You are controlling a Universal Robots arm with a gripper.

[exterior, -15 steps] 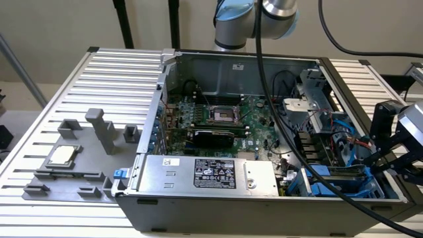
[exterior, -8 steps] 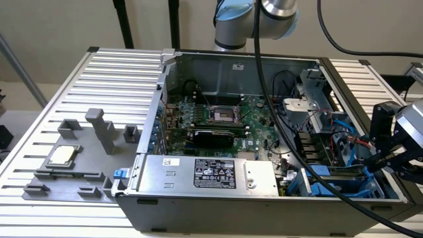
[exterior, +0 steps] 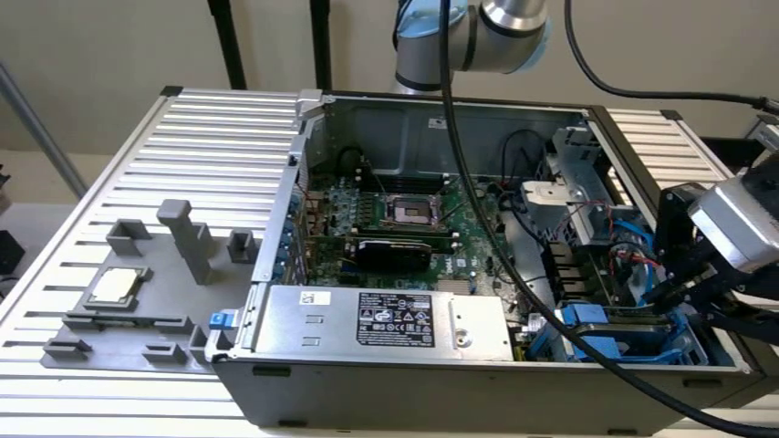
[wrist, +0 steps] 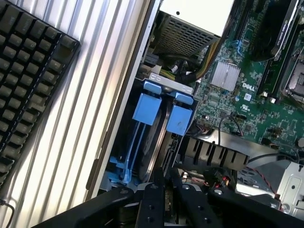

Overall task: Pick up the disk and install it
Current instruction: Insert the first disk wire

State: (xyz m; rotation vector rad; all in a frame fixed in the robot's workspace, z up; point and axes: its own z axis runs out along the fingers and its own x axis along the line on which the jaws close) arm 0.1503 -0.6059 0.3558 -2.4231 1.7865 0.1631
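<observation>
The disk stands on edge in the drive bay at the corner of the open computer case. It shows as a grey slab between bright blue bracket tabs. My gripper reaches down into the bay, its two black fingers drawn close together on the disk's near edge. In the exterior view the gripper hangs over the blue bracket at the case's lower right corner. The disk's lower part is hidden inside the bay.
A silver power supply with a black label lies beside the bay. The motherboard fills the case floor, and black cables cross it. A small processor chip rests on a grey fixture at the exterior view's left. A black keyboard lies on the ribbed table.
</observation>
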